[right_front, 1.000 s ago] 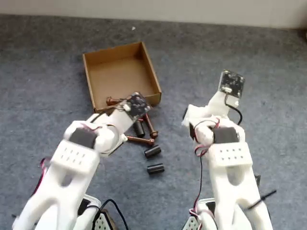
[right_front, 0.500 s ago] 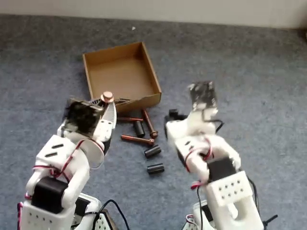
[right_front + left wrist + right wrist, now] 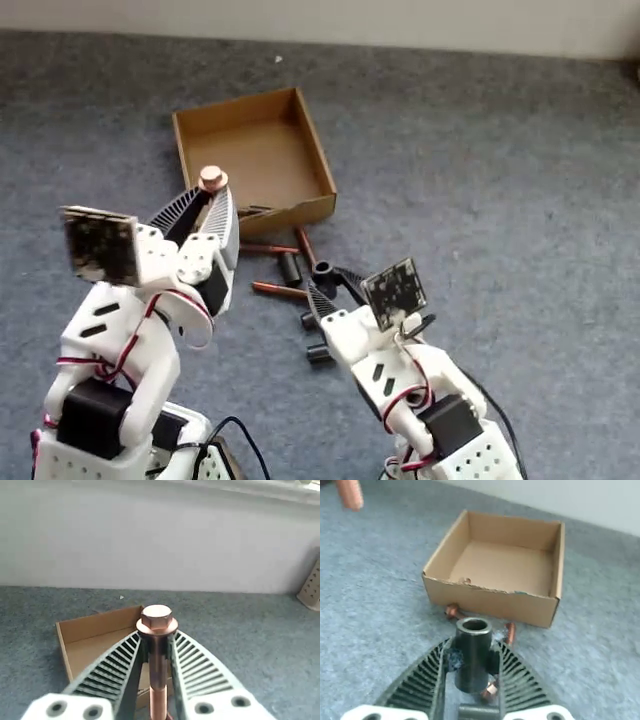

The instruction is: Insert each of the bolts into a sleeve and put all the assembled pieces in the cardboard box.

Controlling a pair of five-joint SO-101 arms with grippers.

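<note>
My left gripper [image 3: 213, 192] is clamped on a bolt [image 3: 156, 622], upright with its head on top, raised by the box's [image 3: 312, 135] near-left corner; my right gripper [image 3: 324, 281] pinches a sleeve [image 3: 472, 655], bore up, off the near-right corner; I judge both axes upright, the pieces well apart.

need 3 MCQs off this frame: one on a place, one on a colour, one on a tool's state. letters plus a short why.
1. Relative to the cardboard box, where do the loose bolts lie?
A) inside it
B) on the carpet by its wall facing the arms
C) behind its far wall

2. What colour is the sleeve in the right tool?
A) black
B) white
C) copper

3. The left tool is:
A) open and empty
B) shut on a bolt, head up
C) shut on a sleeve

Key:
1 B, the high view shows them on carpet along that wall.
2 A, the right wrist view shows a black tube.
3 B, its fingers clamp the shank.
</note>
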